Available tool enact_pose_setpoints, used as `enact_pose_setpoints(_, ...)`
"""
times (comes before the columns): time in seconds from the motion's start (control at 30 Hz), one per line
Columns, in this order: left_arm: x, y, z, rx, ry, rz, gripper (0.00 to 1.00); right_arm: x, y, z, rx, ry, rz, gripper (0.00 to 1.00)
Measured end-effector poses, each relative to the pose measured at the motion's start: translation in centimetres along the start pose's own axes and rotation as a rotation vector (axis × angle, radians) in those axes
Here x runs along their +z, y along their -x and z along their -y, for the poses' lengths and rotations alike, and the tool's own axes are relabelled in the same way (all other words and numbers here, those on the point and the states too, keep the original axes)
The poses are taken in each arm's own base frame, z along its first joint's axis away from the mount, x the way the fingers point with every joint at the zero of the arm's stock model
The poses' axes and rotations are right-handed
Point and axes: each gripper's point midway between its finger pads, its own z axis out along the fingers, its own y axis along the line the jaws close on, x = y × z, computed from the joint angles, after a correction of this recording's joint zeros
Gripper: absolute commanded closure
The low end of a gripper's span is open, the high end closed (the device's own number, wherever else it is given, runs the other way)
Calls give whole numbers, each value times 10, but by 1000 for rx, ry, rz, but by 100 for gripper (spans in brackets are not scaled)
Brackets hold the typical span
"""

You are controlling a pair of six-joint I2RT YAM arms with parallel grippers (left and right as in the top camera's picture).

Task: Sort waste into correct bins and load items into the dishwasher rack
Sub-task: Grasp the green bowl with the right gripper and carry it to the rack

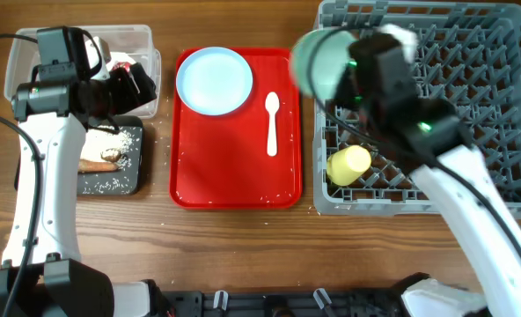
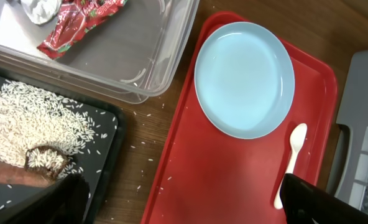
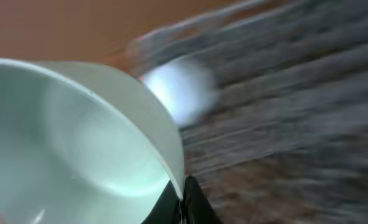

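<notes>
The right gripper pinched the rim of the green bowl, with its jaws closed on the wall. It held the bowl above the corner of the dishwasher rack beside the red tray, probably to set it among the pegs, apart from the yellow cup. The left gripper hung over the clear bin with jaws wide and empty. It was probably free for the plate and spoon, which lay on the tray.

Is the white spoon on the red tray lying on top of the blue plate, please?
No, the spoon lies on the bare surface of the tray, beside the plate and clear of its rim.
</notes>
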Motion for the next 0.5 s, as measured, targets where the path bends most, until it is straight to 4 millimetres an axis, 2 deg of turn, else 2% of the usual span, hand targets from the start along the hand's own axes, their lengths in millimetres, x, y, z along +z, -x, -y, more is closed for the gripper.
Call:
enact_pose_setpoints(0.03,0,0,0,0,-1,0,0,-11,14,36,-12,-159,84,96)
enact_pose_setpoints(0.1,0,0,0,0,0,0,0,-27,36,72,-42,-351,203,96)
enact_pose_setpoints(0.2,0,0,0,0,0,0,0,-26,50,93,-187,-587,276,96)
enact_pose_setpoints(0.3,0,0,0,0,0,-1,0,2,50,85,-365,-712,252,96)
enact_pose_setpoints(0.37,0,0,0,0,0,0,0,37,37,74,-551,-778,170,96)
enact_pose_setpoints(0.5,0,0,0,0,-1,0,0,88,7,51,-825,-817,52,96)
